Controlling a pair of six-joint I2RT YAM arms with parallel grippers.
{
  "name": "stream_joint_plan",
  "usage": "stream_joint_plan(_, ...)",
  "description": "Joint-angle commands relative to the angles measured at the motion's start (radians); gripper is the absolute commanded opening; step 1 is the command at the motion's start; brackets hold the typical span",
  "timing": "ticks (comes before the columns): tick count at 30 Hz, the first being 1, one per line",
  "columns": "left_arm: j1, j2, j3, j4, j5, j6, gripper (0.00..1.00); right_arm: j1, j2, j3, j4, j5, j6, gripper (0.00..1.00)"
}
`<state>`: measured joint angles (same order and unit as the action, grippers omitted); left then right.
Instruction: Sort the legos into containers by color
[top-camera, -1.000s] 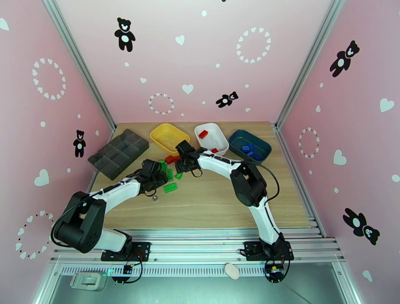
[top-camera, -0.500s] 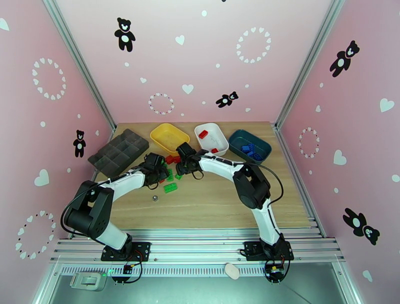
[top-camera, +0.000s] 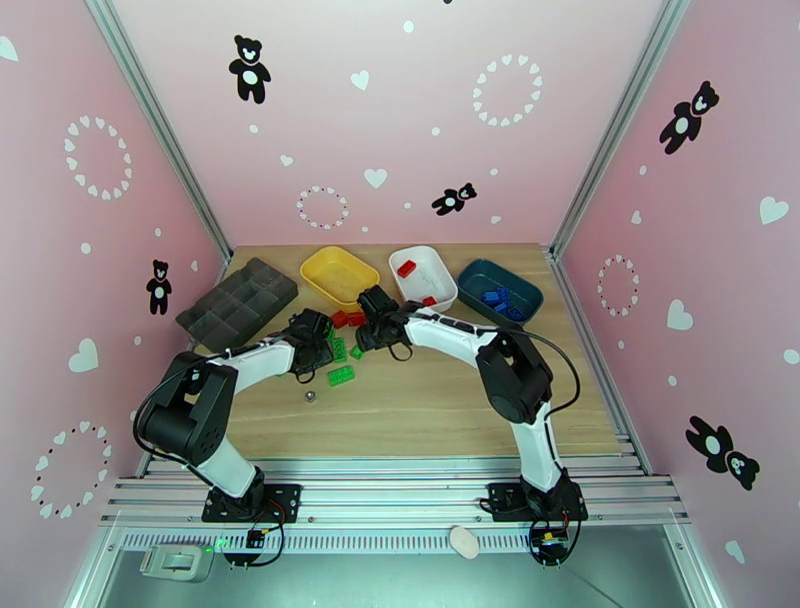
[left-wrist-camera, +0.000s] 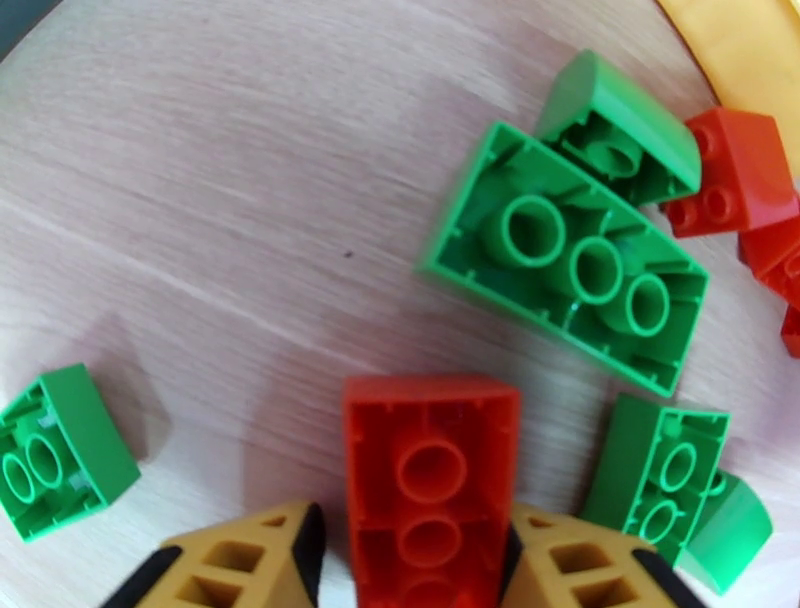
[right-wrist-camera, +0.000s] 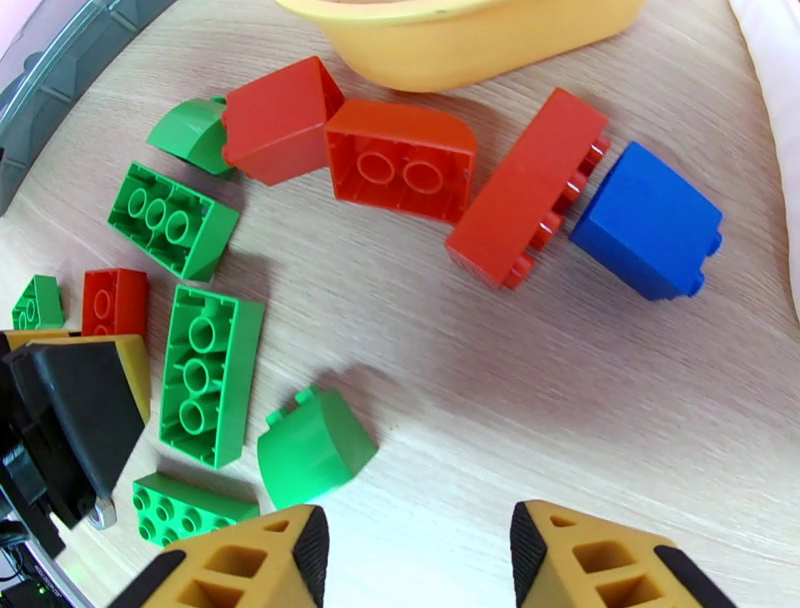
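Your left gripper (left-wrist-camera: 412, 535) straddles the red brick (left-wrist-camera: 430, 440) on the tabletop (left-wrist-camera: 200, 200), perhaps not clamped yet, your right gripper (right-wrist-camera: 418, 545) gapes empty, so lifting early could spill it among the green bricks (left-wrist-camera: 570, 265).

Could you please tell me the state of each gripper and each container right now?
left gripper: fingers either side of the red brick, grip unclear
right gripper: open, empty
yellow tray: empty
white tray: holds red bricks
teal tray: holds blue bricks

Legos (top-camera: 340, 375) on table (top-camera: 430, 410) just before the containers (top-camera: 340, 272), a few seemingly inside two.
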<state>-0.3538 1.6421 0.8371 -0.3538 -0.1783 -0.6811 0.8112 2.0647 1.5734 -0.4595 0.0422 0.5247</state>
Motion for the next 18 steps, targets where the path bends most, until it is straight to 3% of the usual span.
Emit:
stream_joint_plan(1,0.001,-0.039,0.015,-0.037,-0.014,0.018,0.42,-0.007,-0.071,-0.035,0.023,0.01,0.014,0.53)
stream_joint_plan(6,-0.014,-0.12,0.026,-0.082,0.018,0.032,0.35,-0.031,-0.122,-0.08,0.047,-0.002,0.021,0.51)
stream_joint_plan(10,-0.037,-0.153,0.075,-0.077,0.119,0.054,0.35,-0.075,-0.166,-0.117,0.071,-0.038,0.033,0.51)
stream_joint_plan(18,-0.1,0.016,0.323,0.013,0.389,0.077,0.31,-0.211,-0.274,-0.229,0.152,-0.146,0.089,0.51)
